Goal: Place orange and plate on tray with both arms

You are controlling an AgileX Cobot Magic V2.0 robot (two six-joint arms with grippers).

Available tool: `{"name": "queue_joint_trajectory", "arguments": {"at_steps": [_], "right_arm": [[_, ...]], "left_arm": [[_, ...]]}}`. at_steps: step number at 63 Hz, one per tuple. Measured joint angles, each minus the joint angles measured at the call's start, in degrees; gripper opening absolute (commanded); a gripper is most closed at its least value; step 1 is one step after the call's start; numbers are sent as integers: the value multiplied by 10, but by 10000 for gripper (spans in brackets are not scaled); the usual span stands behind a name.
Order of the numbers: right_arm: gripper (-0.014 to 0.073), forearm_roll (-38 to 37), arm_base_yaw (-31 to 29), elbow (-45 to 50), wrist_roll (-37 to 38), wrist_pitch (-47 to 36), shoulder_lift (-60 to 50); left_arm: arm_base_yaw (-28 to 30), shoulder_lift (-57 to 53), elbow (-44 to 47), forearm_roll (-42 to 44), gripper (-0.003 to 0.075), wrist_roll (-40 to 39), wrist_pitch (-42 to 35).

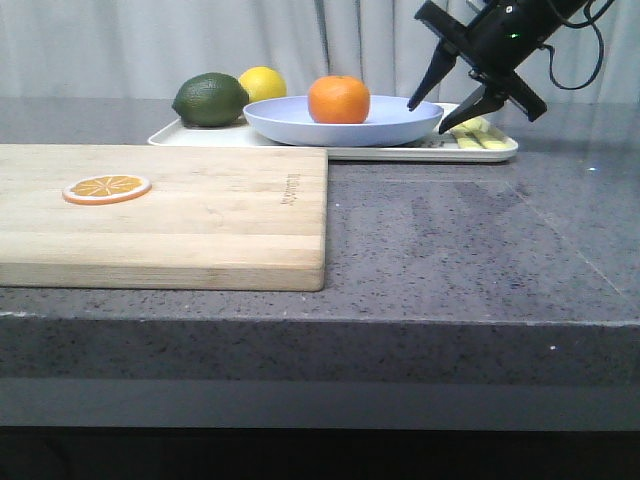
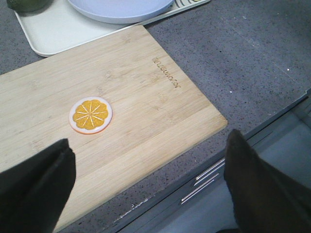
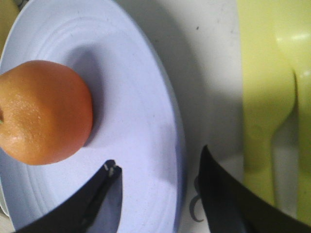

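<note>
My right gripper (image 1: 446,113) hung at the far right of the grey stone counter (image 1: 470,240), its two black fingers spread wide with nothing between them, one fingertip over the rim of the large, shallow, pale lavender-blue plate (image 1: 400,122) and the other over the flat cream-white rectangular tray (image 1: 497,153). The plate rested on the tray, and the whole round bright-orange fruit (image 1: 339,99) sat in the plate, left of the fingers. In my right wrist view the orange (image 3: 43,111) lay well inside the plate's rim (image 3: 160,145), apart from both fingers. A dark green avocado (image 1: 210,99) and a yellow lemon (image 1: 263,83) sat at the tray's left end. My left gripper (image 2: 146,189) was also wide apart and holding nothing, above the near edge of the pale wooden cutting board (image 2: 146,97), on which a flat orange slice (image 2: 91,115) lay.
</note>
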Motion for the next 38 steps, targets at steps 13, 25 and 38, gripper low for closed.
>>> {"name": "queue_joint_trajectory", "arguments": {"at_steps": [13,25,38], "right_arm": [[421,-14,0,0,0,-2,-8],[421,-78,0,0,0,15,-70],[421,-106,2,0,-59,42,-171]], "left_arm": [[0,0,0,0,600,0,0],[0,0,0,0,600,0,0],[0,0,0,0,600,0,1]]}}
